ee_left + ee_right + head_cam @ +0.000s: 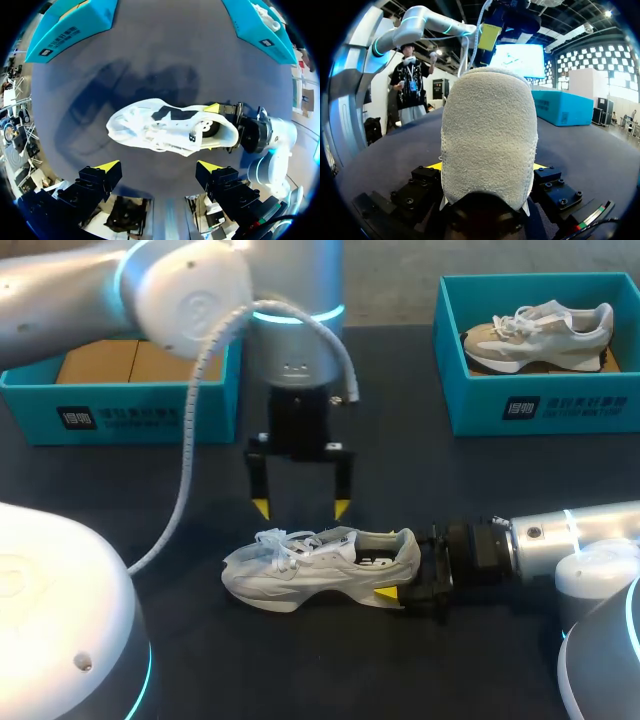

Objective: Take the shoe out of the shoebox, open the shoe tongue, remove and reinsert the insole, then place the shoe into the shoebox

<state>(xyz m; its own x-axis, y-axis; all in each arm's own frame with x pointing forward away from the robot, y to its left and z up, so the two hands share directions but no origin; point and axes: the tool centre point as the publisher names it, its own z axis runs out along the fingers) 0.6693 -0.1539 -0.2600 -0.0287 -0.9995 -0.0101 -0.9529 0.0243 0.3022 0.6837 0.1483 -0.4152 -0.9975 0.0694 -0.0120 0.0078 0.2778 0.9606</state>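
Observation:
A white shoe (318, 562) lies on its sole on the dark table, toe toward my left side, laces loose. My right gripper (402, 578) comes in low from the right and is shut on the shoe's heel (490, 145), one yellow tip on each side (212, 107). My left gripper (301, 508) hangs open, pointing straight down just behind the shoe's laces and collar, touching nothing. From its wrist the shoe (167, 129) lies ahead of its spread fingers (107, 166), with the dark insole showing in the opening.
A teal shoebox (130, 410) with brown card inside stands at the back left. A second teal shoebox (540, 405) at the back right holds another beige shoe (540, 332). Dark tabletop (430, 480) lies between the boxes and the shoe.

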